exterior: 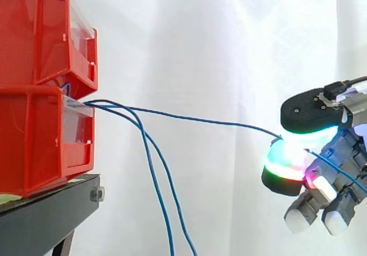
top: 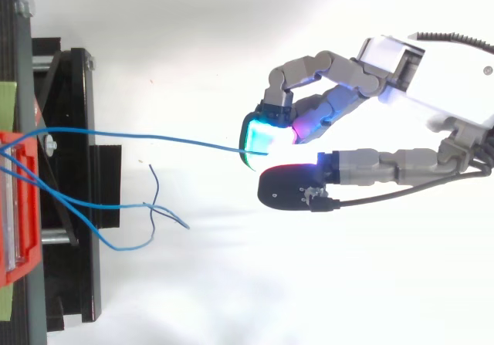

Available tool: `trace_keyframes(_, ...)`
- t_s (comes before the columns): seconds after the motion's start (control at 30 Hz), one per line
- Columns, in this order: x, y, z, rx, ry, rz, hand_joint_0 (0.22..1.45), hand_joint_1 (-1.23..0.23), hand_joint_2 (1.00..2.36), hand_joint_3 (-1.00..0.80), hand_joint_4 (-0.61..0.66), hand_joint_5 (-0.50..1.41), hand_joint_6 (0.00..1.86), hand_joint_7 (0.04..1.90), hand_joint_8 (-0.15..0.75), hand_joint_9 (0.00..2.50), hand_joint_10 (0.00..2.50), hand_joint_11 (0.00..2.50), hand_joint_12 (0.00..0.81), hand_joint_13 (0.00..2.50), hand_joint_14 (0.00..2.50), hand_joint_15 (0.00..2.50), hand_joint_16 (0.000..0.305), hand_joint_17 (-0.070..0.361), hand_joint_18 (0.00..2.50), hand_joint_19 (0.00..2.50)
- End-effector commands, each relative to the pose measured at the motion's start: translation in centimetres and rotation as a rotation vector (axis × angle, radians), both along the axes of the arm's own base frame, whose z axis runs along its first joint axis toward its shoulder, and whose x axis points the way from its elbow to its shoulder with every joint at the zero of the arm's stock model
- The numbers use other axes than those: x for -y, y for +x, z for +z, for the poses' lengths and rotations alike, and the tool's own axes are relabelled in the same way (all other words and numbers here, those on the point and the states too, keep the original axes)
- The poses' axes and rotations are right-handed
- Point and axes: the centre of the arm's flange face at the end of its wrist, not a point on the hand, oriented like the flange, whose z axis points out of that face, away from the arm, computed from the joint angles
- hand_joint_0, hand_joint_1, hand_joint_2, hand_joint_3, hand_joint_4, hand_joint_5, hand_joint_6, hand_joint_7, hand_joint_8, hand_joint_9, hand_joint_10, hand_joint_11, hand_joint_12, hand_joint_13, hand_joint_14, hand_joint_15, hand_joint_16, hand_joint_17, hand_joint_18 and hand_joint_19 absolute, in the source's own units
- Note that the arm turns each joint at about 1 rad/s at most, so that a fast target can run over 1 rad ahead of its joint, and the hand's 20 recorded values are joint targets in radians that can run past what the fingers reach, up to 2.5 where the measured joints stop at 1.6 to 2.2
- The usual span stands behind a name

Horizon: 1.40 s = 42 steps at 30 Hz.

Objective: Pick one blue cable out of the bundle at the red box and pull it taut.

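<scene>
Red bins are stacked on a black stand at the left. Several blue cables come out of the lower bin's front. One blue cable runs nearly straight from the bin to my hand at the right, where glowing pads pinch it. In the top view the same cable stretches from the red box to my hand, pinched between the thumb and a finger. Two other cables hang loose down from the bin.
A white curtain forms the backdrop. In the top view the loose cable ends curl beside the black stand. Open room lies between the stand and my hand.
</scene>
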Motion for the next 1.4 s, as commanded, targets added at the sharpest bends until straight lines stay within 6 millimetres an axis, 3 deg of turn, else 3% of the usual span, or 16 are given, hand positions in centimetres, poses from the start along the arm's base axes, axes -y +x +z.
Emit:
trace_keyframes(0.0, 0.01, -0.03, -0.06, -0.001, 0.0, 0.0, 0.58, -0.77, 1.02, 0.07, 0.0, -0.11, 0.84, 1.25, 0.397, 0.92, 0.01, 0.85, 0.461, 0.71, 0.01, 0.27, 0.065, 0.147, 0.87, 0.38)
trace_keyframes(1.37, 0.0, 0.0, 0.01, 0.0, 0.0, 0.0, 0.58, -0.76, 1.02, 0.06, -0.01, -0.11, 0.84, 1.25, 0.392, 0.88, 0.01, 0.83, 0.459, 0.62, 0.01, 0.25, 0.065, 0.147, 0.82, 0.38)
